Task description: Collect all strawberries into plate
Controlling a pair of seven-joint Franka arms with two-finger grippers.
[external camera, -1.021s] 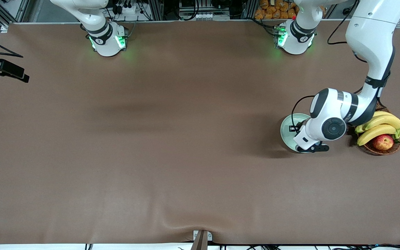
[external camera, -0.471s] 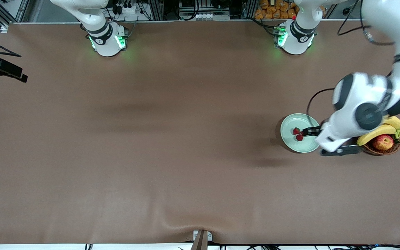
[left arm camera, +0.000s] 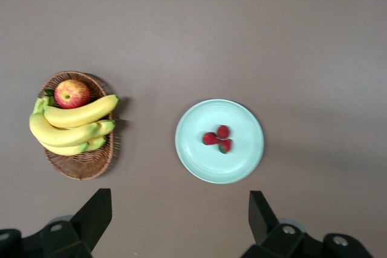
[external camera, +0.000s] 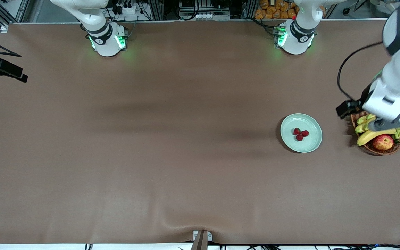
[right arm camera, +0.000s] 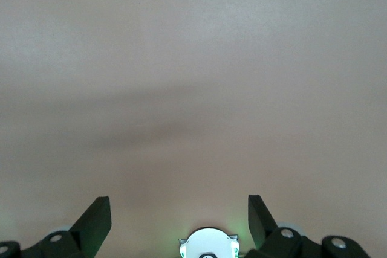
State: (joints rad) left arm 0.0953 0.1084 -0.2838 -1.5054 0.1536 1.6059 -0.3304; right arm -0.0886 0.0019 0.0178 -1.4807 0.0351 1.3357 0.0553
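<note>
The wicker basket [external camera: 377, 147] of bananas [external camera: 373, 134] and an apple [external camera: 383, 142] is seen on the brown surface [external camera: 172, 163] at the left arm's end. Just beside it the plate [external camera: 313, 143] is set, with the three strawberries [external camera: 300, 134] clustered in it. The left gripper [left arm camera: 179, 219] is held high over the basket, jaws spread wide and empty. The right gripper [right arm camera: 179, 219] waits high away from its base, jaws likewise apart.

Red strawberries [external camera: 300, 134], mint-green plate [external camera: 314, 146]
</note>
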